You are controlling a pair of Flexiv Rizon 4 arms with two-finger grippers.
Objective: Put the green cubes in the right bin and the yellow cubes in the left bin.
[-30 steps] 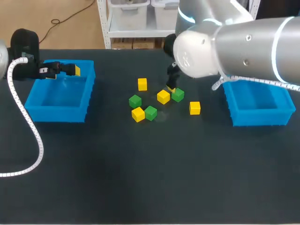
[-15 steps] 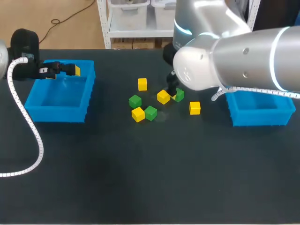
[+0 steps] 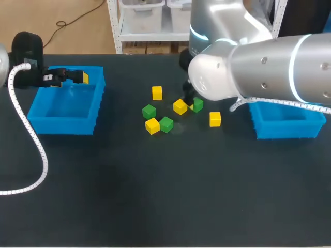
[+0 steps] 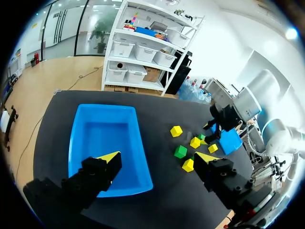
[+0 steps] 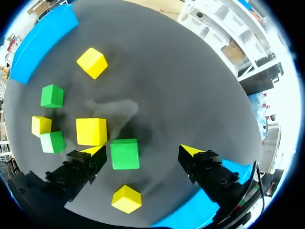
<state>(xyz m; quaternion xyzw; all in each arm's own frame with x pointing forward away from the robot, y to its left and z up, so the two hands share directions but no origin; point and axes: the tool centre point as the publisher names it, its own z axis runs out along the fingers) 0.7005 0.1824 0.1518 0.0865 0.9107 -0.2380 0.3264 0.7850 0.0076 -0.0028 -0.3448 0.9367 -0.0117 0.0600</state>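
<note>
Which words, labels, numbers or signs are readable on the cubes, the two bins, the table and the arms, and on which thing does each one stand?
No text can be read on anything here.
The green cubes and yellow cubes: plain faces, no print.
The left bin and right bin: plain blue, no label.
The table: no marking.
The left arm: a small pale patch, too small to read.

Head high, behind — wrists nearer; cubes (image 3: 180, 107) shared.
</note>
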